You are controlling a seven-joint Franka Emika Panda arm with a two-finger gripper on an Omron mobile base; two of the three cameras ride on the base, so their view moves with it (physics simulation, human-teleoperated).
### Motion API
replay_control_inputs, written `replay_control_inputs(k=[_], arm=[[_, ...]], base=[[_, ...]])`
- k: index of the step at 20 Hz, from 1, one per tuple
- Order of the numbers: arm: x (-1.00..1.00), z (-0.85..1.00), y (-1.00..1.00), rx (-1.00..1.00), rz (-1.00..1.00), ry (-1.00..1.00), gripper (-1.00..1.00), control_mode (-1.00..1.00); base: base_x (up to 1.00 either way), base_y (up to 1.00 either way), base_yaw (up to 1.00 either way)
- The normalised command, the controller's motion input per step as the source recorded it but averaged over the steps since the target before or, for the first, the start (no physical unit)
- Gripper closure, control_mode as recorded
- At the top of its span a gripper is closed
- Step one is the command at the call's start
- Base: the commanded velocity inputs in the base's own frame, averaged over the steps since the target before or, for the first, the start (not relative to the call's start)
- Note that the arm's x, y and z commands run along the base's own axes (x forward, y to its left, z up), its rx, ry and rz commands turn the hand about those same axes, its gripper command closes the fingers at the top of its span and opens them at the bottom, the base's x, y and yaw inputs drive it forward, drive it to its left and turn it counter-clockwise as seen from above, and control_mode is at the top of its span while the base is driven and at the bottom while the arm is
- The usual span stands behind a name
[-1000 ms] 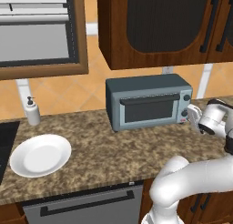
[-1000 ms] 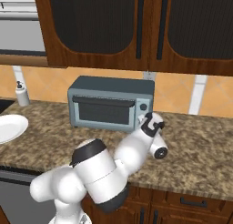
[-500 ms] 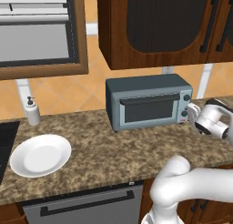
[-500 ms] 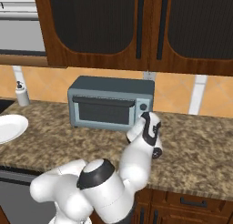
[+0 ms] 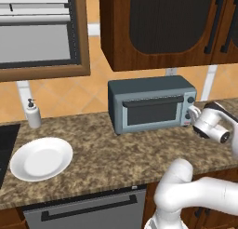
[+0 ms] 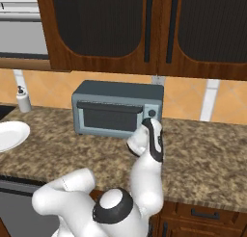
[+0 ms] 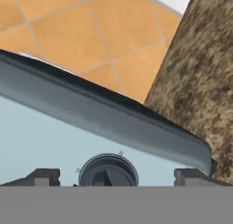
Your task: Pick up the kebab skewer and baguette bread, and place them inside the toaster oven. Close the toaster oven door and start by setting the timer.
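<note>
The blue-grey toaster oven (image 5: pixel 148 89) (image 6: pixel 116 90) stands on the counter with its dark glass door (image 5: pixel 151 112) (image 6: pixel 108 118) closed. My gripper (image 5: pixel 191 112) (image 6: pixel 146 123) is at the oven's right front, level with the upper round knob. In the hand view that knob sits between my two fingertips (image 7: pixel 45 175), which stand wide apart and clear of it, so the gripper (image 7: pixel 118 177) is open. The lower knob is just below. The kebab skewer and the baguette bread are hidden from view.
An empty white plate (image 5: pixel 41 158) (image 6: pixel 9 135) lies at the counter's left. A soap dispenser (image 5: pixel 32 114) (image 6: pixel 22 98) stands by the wall. Dark wood cabinets (image 5: pixel 162 23) hang above the oven. The speckled counter (image 6: pixel 207 154) stretches to the right of the oven.
My hand has moved in toward the oven's right front, from beside the oven to the upper knob. The oven and plate have not moved.
</note>
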Motion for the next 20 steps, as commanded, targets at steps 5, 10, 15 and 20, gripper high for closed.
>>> replay_control_inputs(k=[5,10,15,20], arm=[[0.01,0.1,0.0,0.03,0.0,0.0,-1.0,-1.0],[0.0,0.1,-0.1,0.03,0.03,0.0,-1.0,-1.0],[0.0,0.17,-0.17,0.03,0.09,0.01,-1.0,-1.0],[-0.06,0.24,-0.16,0.0,0.14,0.01,-1.0,-1.0]], base=[[0.0,0.0,0.0],[0.0,0.0,0.0],[0.0,0.0,0.0],[0.0,0.0,0.0]])
